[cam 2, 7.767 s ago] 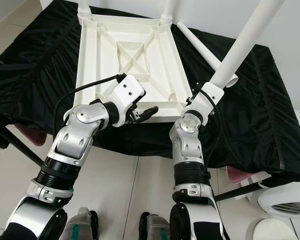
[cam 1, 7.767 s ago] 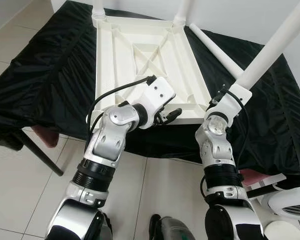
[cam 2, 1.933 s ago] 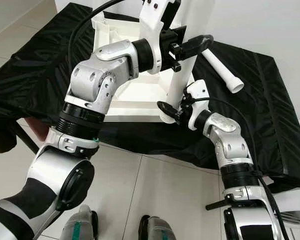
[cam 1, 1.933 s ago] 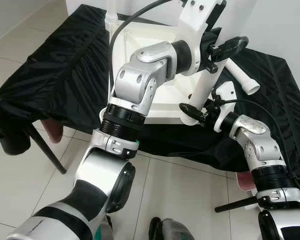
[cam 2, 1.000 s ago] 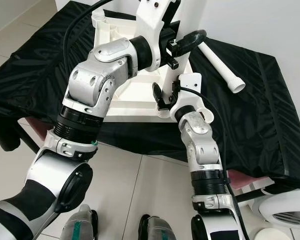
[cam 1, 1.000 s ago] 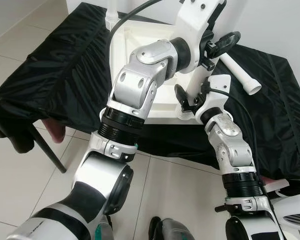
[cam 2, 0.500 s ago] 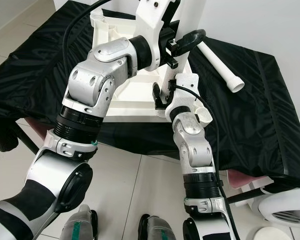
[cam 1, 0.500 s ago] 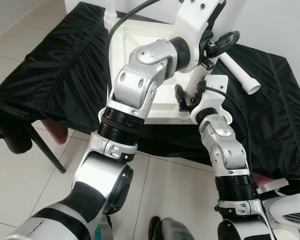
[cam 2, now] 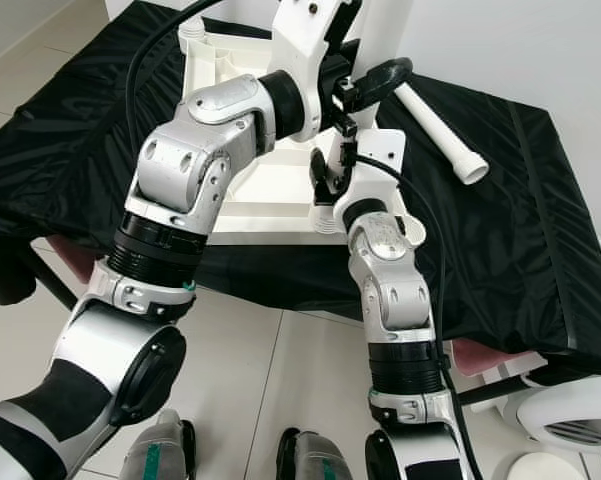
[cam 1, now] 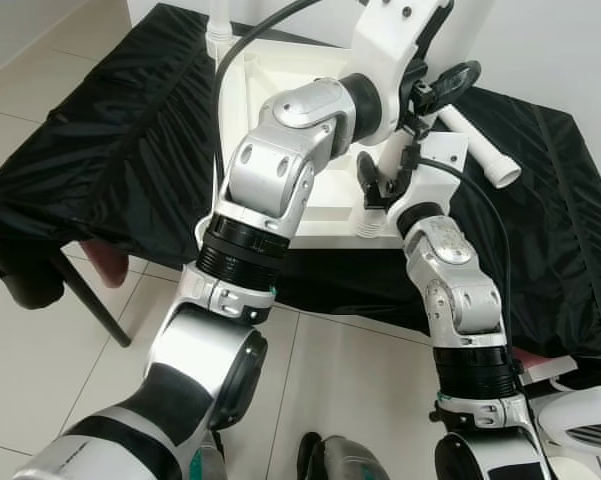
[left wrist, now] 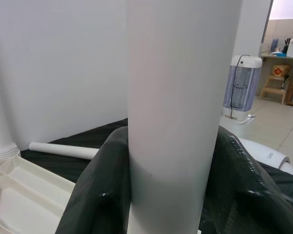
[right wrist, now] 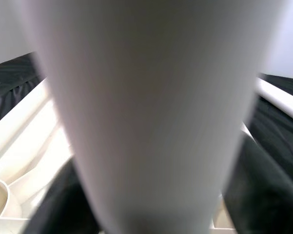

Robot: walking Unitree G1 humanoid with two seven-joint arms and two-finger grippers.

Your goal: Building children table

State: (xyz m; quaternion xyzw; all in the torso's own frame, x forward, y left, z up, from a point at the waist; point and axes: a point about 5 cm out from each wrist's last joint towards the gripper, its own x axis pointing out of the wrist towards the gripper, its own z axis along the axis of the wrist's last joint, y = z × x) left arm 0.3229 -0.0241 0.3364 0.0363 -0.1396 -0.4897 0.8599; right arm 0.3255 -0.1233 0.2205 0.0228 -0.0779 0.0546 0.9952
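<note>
Black cloth (cam 1: 110, 130) drapes the counter, and on it lies the white children's tabletop (cam 2: 255, 190), upside down with its ribbed underside showing. At the tabletop's near right corner a white leg (left wrist: 173, 112) is held upright, not yet in its socket. The left tool (cam 2: 365, 85) is clamped on this leg well above the tabletop, one black finger (left wrist: 95, 195) pressed against each side of the tube. The right tool (cam 1: 380, 180) grips the same leg lower down, just above the tabletop's corner, its dark fingers (right wrist: 253, 180) closed against the tube on both sides. Another leg (cam 1: 218, 25) stands at the tabletop's far left corner. A loose leg (cam 2: 442, 140) lies flat on the cloth beyond the tabletop's right edge, apart from both tools.
</note>
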